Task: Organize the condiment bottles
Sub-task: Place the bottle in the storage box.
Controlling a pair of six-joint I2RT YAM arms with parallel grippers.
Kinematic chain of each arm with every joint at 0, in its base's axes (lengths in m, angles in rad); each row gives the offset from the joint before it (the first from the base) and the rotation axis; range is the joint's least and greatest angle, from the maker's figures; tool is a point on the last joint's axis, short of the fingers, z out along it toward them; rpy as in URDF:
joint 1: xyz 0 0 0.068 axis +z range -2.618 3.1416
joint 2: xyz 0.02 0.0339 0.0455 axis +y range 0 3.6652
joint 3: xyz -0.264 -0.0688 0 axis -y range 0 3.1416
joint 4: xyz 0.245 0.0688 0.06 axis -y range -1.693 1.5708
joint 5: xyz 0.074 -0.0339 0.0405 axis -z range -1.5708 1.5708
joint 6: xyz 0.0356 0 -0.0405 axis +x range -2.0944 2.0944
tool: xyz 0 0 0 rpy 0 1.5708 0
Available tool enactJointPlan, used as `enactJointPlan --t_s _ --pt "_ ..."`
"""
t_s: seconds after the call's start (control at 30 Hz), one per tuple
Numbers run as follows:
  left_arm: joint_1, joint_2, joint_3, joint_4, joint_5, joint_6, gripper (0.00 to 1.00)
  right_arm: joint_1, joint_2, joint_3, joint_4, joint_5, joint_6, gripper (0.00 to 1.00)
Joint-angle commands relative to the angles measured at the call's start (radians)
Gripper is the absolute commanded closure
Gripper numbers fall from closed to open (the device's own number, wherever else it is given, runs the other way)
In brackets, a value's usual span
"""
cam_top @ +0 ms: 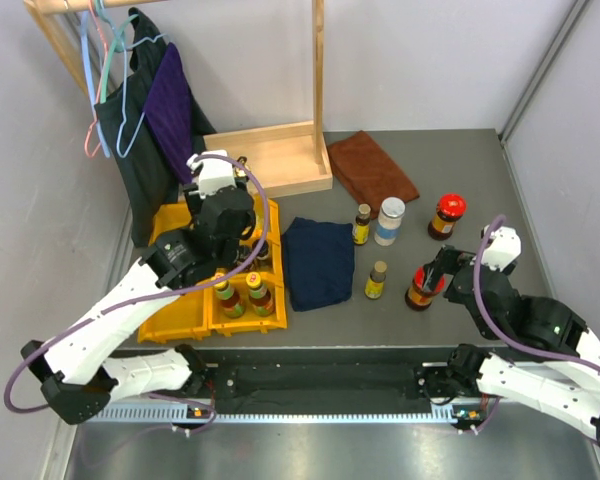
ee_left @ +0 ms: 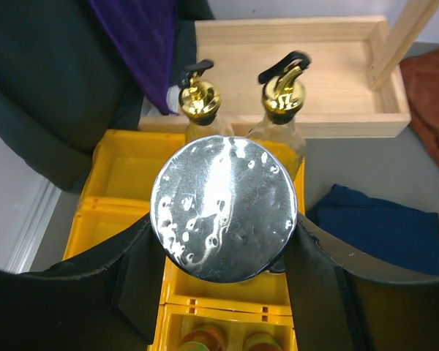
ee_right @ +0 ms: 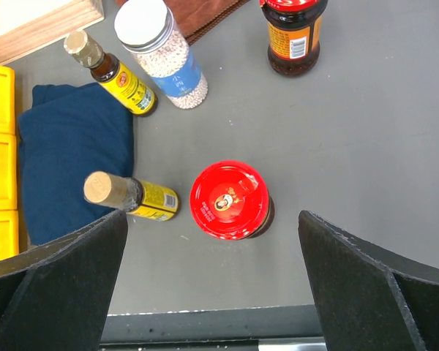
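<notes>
Left gripper (ee_left: 221,248) clenched on round shiny silver-lidded jar (ee_left: 223,208), over yellow plastic bins (ee_left: 124,172) | right gripper (ee_right: 212,227) released wide, the nearer arm to upright round red-lidded dark glass jar (ee_right: 229,199) on grey worktop (ee_right: 351,146); jar sits between jaws, slightly toward 12 o'clock, long axis vertical

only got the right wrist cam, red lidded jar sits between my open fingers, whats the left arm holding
Observer: The left gripper is closed on a silver-lidded container above the yellow bins; only its lid shows.
Operator: anything already in those bins
Observer: Two sauce bottles stand in the near compartments of the bin next to the navy cloth.
</notes>
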Motion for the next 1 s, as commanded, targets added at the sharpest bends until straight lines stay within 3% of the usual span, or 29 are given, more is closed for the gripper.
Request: enactJointPlan --t_s 0.0,0.33,0.57,0.97 --pt "0.071 -0.006 -0.023 0.026 0.089 -0.034 0.97 -0.007 0.012 0.008 0.038 0.011 -0.018 0.01" --pt "0.289 -0.084 -0.144 0.049 0.05 -0.066 0.98 -0.006 0.006 0.008 0.035 0.011 -0.018 0.01" --pt "0.475 -0.127 -0.257 0.174 0.148 -0.084 1.0 -0.007 0.006 -0.003 0.047 0.003 -0.021 0.01" --pt "0.711 0.046 -0.328 0.468 0.311 -0.133 1.0 -0.007 -0.033 -0.034 0.096 -0.011 -0.044 0.01"
